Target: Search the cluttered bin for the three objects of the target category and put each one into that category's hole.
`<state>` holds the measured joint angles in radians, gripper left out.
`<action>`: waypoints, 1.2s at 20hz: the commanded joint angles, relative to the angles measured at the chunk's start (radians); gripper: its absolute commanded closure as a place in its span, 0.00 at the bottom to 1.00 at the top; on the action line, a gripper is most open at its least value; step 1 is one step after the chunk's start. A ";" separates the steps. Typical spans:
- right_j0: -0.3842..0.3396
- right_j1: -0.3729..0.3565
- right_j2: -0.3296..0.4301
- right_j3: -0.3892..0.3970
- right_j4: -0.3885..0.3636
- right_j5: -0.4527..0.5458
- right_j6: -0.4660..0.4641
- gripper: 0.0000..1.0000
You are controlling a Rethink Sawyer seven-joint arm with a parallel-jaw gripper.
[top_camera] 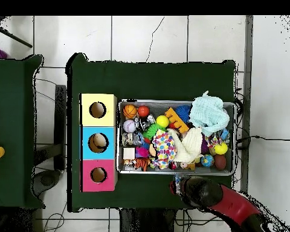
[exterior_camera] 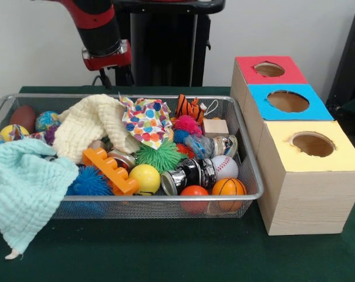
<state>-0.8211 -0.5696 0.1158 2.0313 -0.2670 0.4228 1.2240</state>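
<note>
A wire mesh bin (exterior_camera: 247,170) is crammed with toys: a small basketball (exterior_camera: 229,188), a baseball (exterior_camera: 224,166), a yellow ball (exterior_camera: 144,178), an orange ball (exterior_camera: 194,192), spiky balls in green (exterior_camera: 159,155), blue (exterior_camera: 89,182) and pink (exterior_camera: 188,124), metal cans (exterior_camera: 189,173), an orange toy brick (exterior_camera: 110,169) and a wooden block (exterior_camera: 215,127). To its right stand three boxes with round holes: red (exterior_camera: 247,63), blue (exterior_camera: 259,97), yellow (exterior_camera: 283,153). My gripper (exterior_camera: 110,75) hangs behind the bin's far rim, outside it (top_camera: 180,184). Its lower part is hidden.
A cream cloth (exterior_camera: 89,123) and a polka-dot cloth (exterior_camera: 146,120) cover the bin's middle. A mint cloth (exterior_camera: 24,188) drapes over the left front rim onto the green table (exterior_camera: 165,252). Something pale shows inside the blue box's hole (top_camera: 99,143).
</note>
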 commanded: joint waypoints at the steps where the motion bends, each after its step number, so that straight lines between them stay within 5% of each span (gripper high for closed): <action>1: -0.003 0.046 0.103 -0.167 0.012 0.096 0.028 0.00; 24: -0.033 0.091 0.071 -0.081 0.006 0.015 0.099 0.00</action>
<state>-0.8378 -0.5254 0.1332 1.9862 -0.2672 0.4292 1.2240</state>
